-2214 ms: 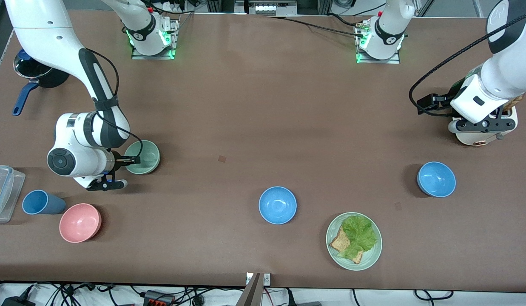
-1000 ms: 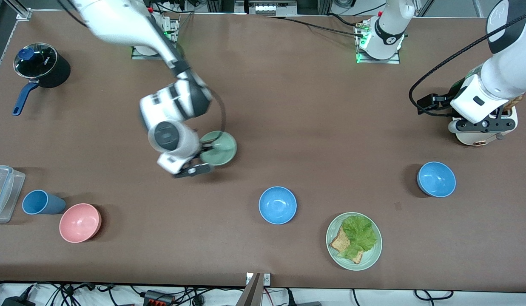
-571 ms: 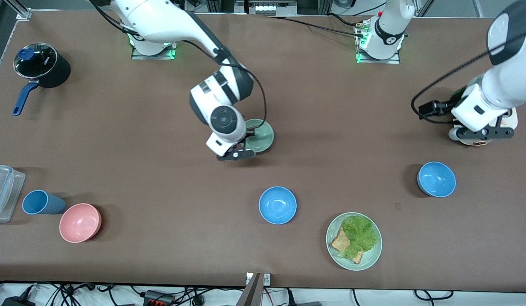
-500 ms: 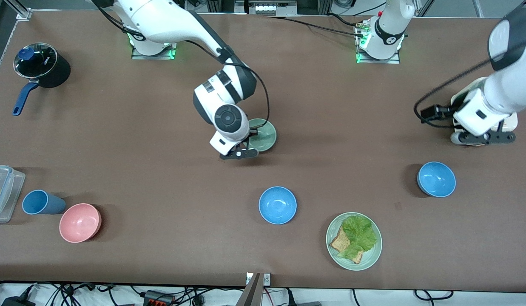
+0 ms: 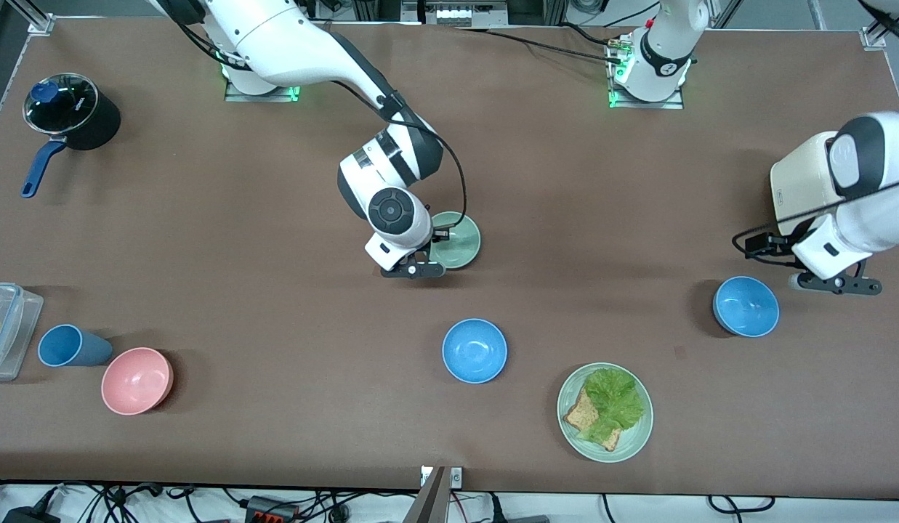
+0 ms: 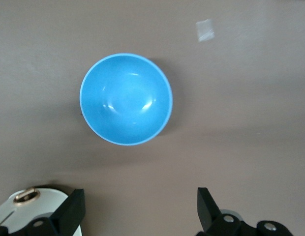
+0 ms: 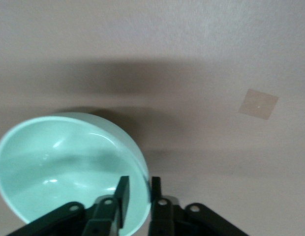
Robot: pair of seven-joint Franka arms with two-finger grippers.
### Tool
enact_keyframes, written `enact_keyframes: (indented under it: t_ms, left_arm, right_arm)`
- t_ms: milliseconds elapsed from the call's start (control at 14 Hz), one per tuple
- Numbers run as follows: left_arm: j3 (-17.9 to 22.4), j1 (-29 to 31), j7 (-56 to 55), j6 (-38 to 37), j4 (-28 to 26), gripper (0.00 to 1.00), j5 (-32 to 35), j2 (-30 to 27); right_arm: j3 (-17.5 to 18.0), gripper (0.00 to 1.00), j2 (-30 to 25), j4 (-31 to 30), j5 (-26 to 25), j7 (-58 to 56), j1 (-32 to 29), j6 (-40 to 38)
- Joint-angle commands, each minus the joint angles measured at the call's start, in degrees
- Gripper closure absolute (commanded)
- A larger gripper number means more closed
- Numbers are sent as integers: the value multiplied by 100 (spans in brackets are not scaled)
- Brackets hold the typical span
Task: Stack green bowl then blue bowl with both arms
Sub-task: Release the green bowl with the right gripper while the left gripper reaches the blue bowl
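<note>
While the wide pale green plate (image 5: 605,412) of lettuce and toast, the glossy pink bowl (image 5: 136,380) and the tall blue cup (image 5: 70,346) sat undisturbed along the camera edge of the brown bench (image 5: 275,378), the work farther in had clearly moved on. One plain sky-blue round bowl (image 5: 474,351) rested mid-bench, just farther in than the plate, and its twin, the blue bowl (image 5: 746,306) toward the left arm's end, lay untouched. The left claw (image 5: 833,285) had come down from over the cream toaster (image 5: 804,180) within the last two seconds and now hung just beside that twin; its wrist view showed the bowl (image 6: 126,99) centred ahead of widely parted fingers (image 6: 70,212), so it was empty and, by my reading, lining up a grasp. Farther in, the small glossy mint-green bowl (image 5: 455,240) had been carried from the right arm's end to mid-bench, and the right claw (image 5: 429,251) was slightly open around its rim, one finger inside and one outside, as its wrist view showed (image 7: 135,194). Whether the bowl already touched the bench could not be told. The base of the stack seemed nearly placed, with release likely next. The black lidded saucepan (image 5: 71,116) stood farthest.
</note>
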Motion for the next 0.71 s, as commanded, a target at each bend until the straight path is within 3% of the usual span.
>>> enact_keyframes:
  t_ms: [0,429,643]
  left_arm:
    - [-45,90,195,-27,552,0,135,590]
    - [-97,687,1117,983,640,0,48,1259]
    - [-133,820,1179,1107,841,0,39,1566]
  right_arm:
    - [-100,0,-507,74,0,257,-34,-311]
    - [-1092,0,-1641,91,-711,-110,-60,-1384]
    - [-1524,0,-1932,91,-686,-821,-253,-1464]
